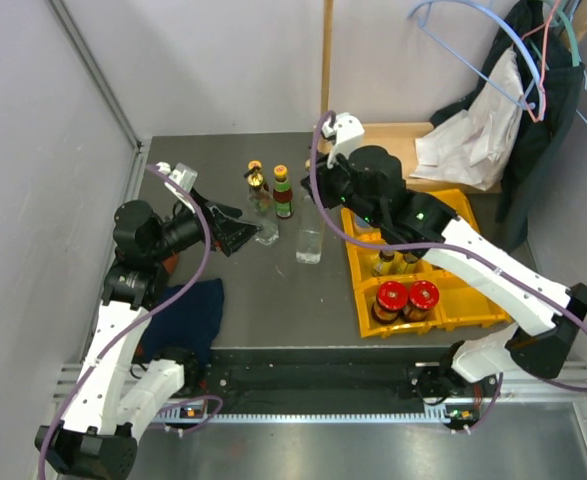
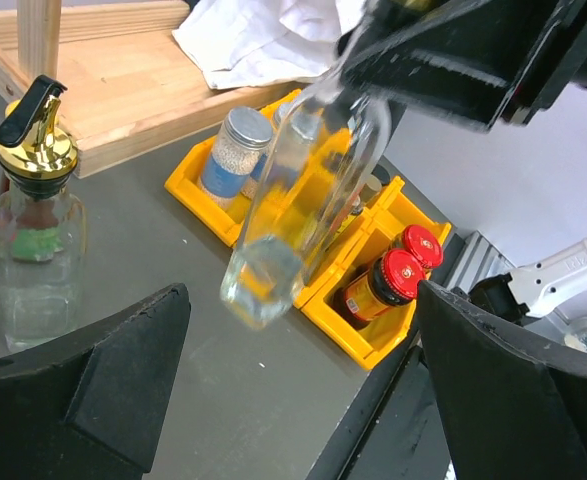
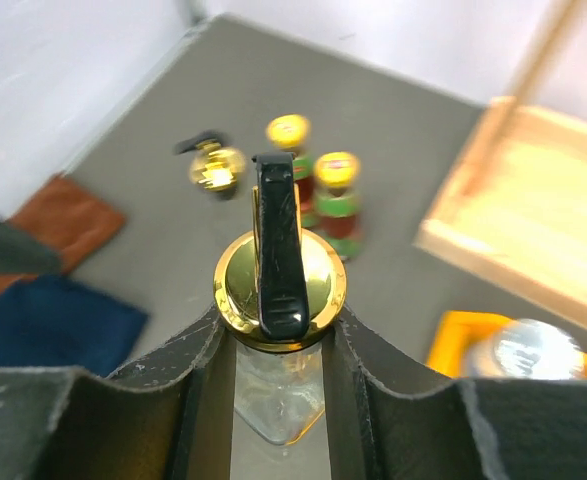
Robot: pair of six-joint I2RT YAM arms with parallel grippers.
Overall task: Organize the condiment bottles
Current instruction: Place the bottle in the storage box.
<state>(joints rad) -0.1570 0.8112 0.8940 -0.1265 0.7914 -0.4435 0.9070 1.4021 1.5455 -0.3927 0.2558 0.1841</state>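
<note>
The tall clear gold-stoppered bottle [image 2: 301, 180] is tilting just beside the yellow bin [image 2: 201, 196], where red-lidded jars [image 2: 401, 272] are sitting. The right gripper [image 3: 278, 345] is pinching its neck (just under the stopper), while the left gripper [image 2: 303, 310] is gaping wide, holding nothing.

Dark grey tabletop [image 1: 273, 290], matte, evenly lit. Pale grey walls [image 1: 223, 60] along its far and left edges. Wooden board [image 1: 393, 135] and upright wooden post [image 1: 326, 60] at far right corner. Dark garment [image 1: 548, 130] hanging beyond right edge.
</note>
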